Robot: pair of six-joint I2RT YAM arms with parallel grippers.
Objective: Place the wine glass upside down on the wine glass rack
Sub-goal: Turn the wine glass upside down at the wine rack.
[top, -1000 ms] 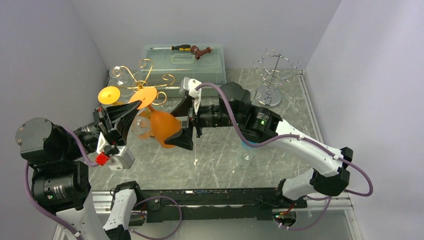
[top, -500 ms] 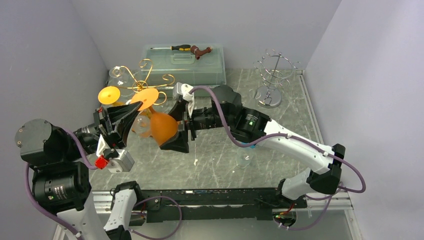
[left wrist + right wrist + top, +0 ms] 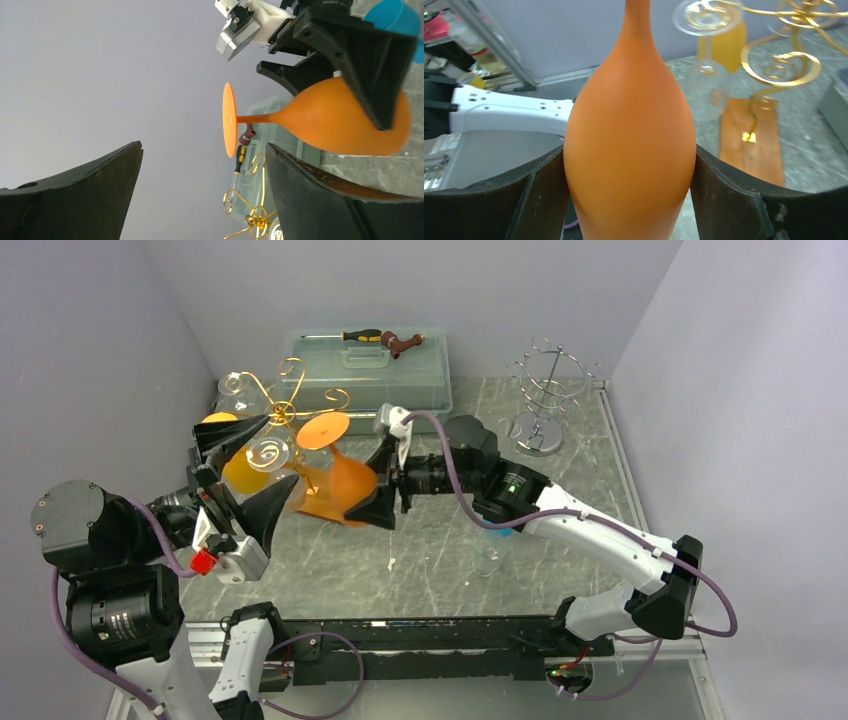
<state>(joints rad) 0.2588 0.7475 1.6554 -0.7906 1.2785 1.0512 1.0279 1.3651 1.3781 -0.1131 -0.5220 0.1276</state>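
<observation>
My right gripper is shut on the bowl of the orange wine glass, whose round foot points toward the gold wire wine glass rack. In the right wrist view the bowl fills the gap and both pads press its sides. My left gripper stands wide open to the left of the glass, with nothing between its fingers. In the left wrist view the glass lies sideways ahead, its foot toward the rack.
A yellow glass and a clear glass hang on the gold rack above its wooden base. A clear box with a screwdriver sits behind. A silver wire rack stands back right; a clear glass near the front.
My left gripper has opened and let go of the orange glass. My right gripper has closed on the bowl and carried it slightly right.
</observation>
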